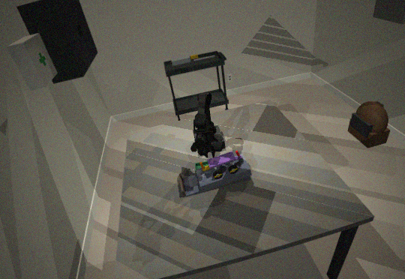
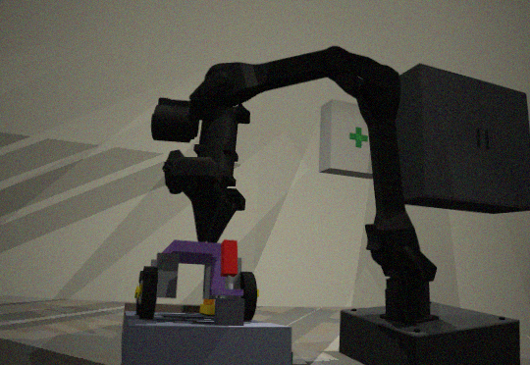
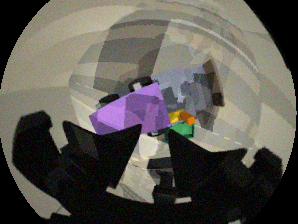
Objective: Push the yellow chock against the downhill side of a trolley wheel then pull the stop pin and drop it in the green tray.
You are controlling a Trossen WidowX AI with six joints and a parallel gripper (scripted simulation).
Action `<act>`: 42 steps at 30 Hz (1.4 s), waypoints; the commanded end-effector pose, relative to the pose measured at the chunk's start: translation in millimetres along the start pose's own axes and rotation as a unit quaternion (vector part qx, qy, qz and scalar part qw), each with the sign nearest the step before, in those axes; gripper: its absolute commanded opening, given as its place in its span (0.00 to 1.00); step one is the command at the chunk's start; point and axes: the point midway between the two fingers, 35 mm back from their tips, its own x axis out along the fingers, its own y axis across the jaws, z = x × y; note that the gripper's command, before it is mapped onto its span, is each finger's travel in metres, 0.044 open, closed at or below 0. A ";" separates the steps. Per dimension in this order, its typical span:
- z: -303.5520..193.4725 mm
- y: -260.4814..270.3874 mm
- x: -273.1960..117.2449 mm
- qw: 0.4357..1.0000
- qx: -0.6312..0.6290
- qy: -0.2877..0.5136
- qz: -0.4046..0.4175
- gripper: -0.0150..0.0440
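Observation:
The trolley, with a purple body (image 1: 223, 159) (image 2: 196, 247) (image 3: 135, 110), stands on the grey ramp (image 1: 244, 173) (image 2: 206, 344) (image 3: 172, 80). The red-headed stop pin (image 1: 237, 154) (image 2: 230, 257) stands upright at its uphill end; the wrist view does not show it. The yellow chock (image 1: 205, 168) (image 2: 207, 308) (image 3: 176, 117) sits at the downhill end, by the tray-side wheel. Whether it touches that wheel is hidden. Its orange handle (image 3: 189, 119) is free. The green tray (image 1: 197, 166) (image 3: 183, 131) lies beside the ramp. My gripper (image 2: 208, 240) (image 3: 155, 129) is partly open and empty, over the trolley's tray-side edge.
A brown end board (image 1: 181, 184) (image 3: 216, 82) closes the ramp's low end. The arm's black base (image 2: 427, 330) stands on the tray side of the ramp. The table's front edge (image 1: 262, 252) is well away from the ramp.

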 end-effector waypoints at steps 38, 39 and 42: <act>-64.5 132.8 -9.4 0.857 0.506 0.095 0.029 0.58; -64.7 133.0 -7.9 0.857 0.506 0.095 0.029 0.58; -65.1 133.8 -3.1 0.857 0.506 0.096 0.029 0.58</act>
